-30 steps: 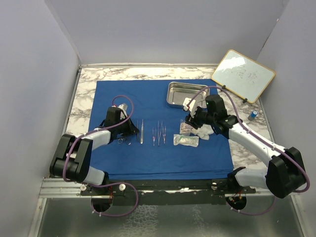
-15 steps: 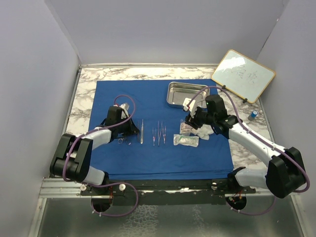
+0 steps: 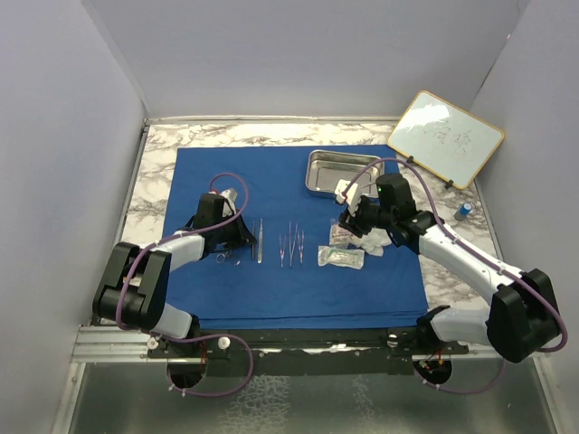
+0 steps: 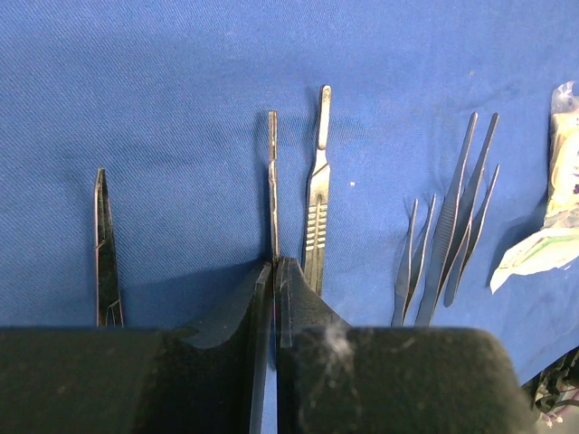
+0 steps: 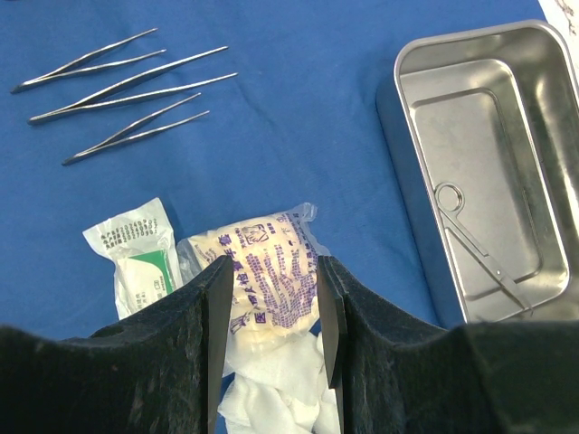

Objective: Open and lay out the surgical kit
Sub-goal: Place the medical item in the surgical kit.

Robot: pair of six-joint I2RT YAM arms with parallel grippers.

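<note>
Since a second ago we see hardly any shift in either arm. Nearest us, the left gripper [image 4: 273, 267] pinches the middle of a thin steel tool [image 4: 272, 181] on the blue cloth [image 4: 181, 81], with the tweezers [image 4: 443, 235] at its 3 o'clock. The right gripper [image 5: 271, 262] hangs spread over a gauze packet [image 5: 271, 231]. At its 11 o'clock from above, the tray [image 3: 312, 172] holds scissors [image 5: 470, 244].
</note>
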